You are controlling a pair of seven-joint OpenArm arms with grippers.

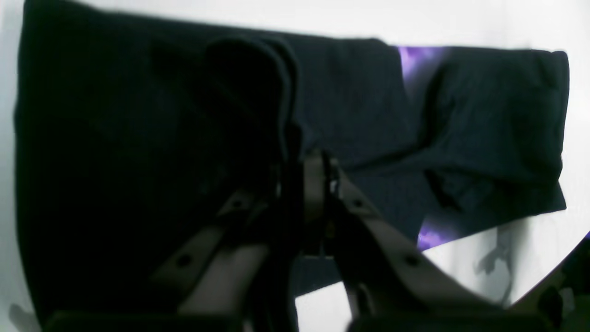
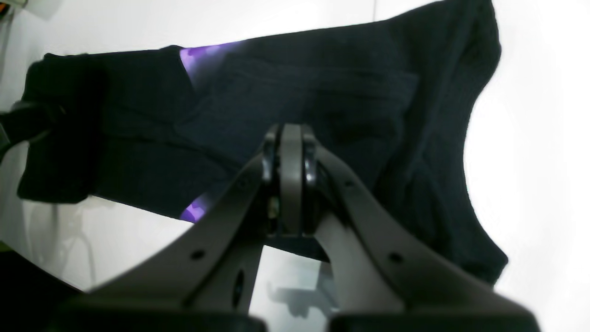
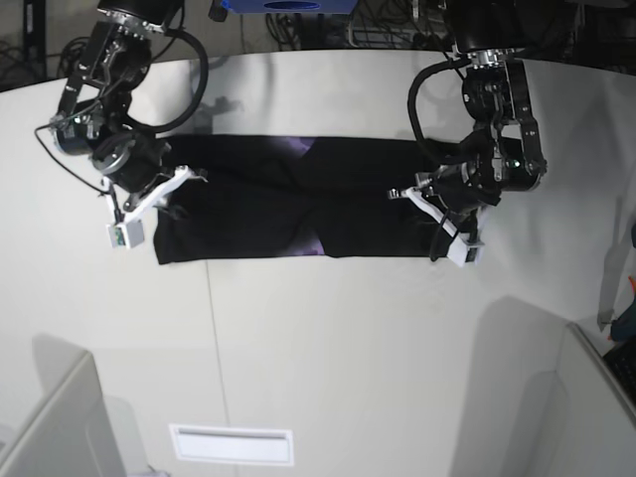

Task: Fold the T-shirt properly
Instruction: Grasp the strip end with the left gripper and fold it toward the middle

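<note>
The T-shirt (image 3: pixel 298 214) lay as a long black band across the white table (image 3: pixel 348 348), sides already folded in, with slivers of purple print (image 1: pixel 408 62) showing at its middle seam. The left gripper (image 1: pixel 304 177) sat at one short end of the band, its jaws pinched together on a raised fold of the black cloth. The right gripper (image 2: pixel 290 152) hovered over the opposite short end with jaws pressed fully together; whether any cloth was caught between them I could not tell (the tips hid the contact). The risk, as I judged it: if only the left end was truly gripped, lifting both ends would drag the band askew, and the tucked-in sides could spill open at the seam.
</note>
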